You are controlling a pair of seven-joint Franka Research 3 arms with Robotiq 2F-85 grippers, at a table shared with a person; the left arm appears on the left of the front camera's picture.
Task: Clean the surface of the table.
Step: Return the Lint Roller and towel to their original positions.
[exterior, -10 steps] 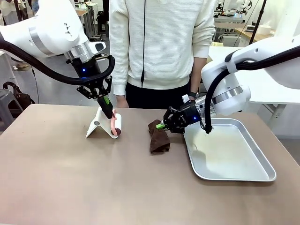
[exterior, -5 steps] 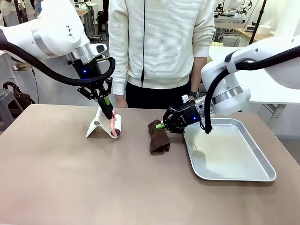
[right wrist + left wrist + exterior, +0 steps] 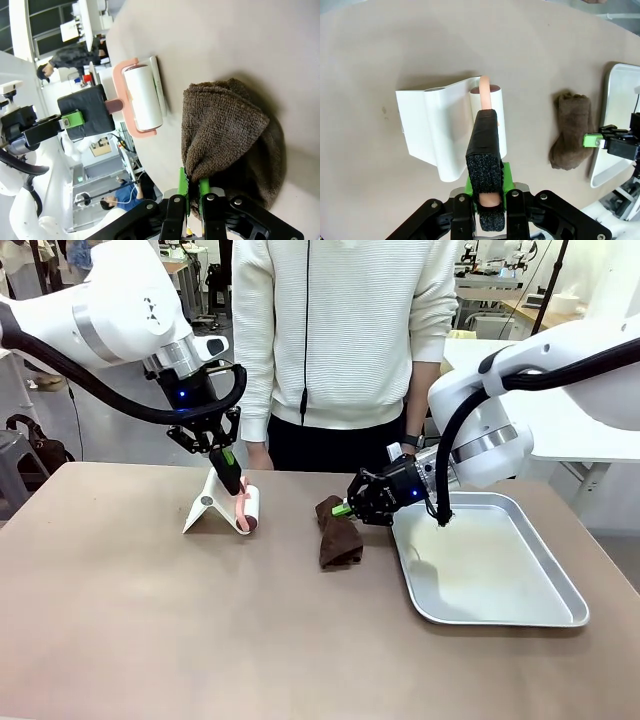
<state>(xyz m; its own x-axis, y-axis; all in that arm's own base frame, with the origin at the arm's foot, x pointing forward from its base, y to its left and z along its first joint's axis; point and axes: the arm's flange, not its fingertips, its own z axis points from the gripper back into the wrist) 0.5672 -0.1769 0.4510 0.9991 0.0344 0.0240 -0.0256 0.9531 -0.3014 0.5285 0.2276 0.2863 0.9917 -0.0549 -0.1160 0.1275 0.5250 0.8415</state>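
1. Since a second ago the left arm has edged slightly right; the brown cloth (image 3: 338, 535) and silver tray (image 3: 560, 585) lie unchanged.
2. The left tool (image 3: 233, 480) points down, clamped on the pink-handled lint roller (image 3: 489, 112) in its white stand (image 3: 208, 506).
3. The right tool (image 3: 347, 508) reaches sideways, pinching the cloth on the brownish tabletop (image 3: 150, 620).

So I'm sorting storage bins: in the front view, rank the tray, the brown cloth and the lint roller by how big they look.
1. Tray, clearly largest.
2. Brown cloth.
3. Lint roller, close to the cloth, so that order is unsure; its white stand would make it bigger.
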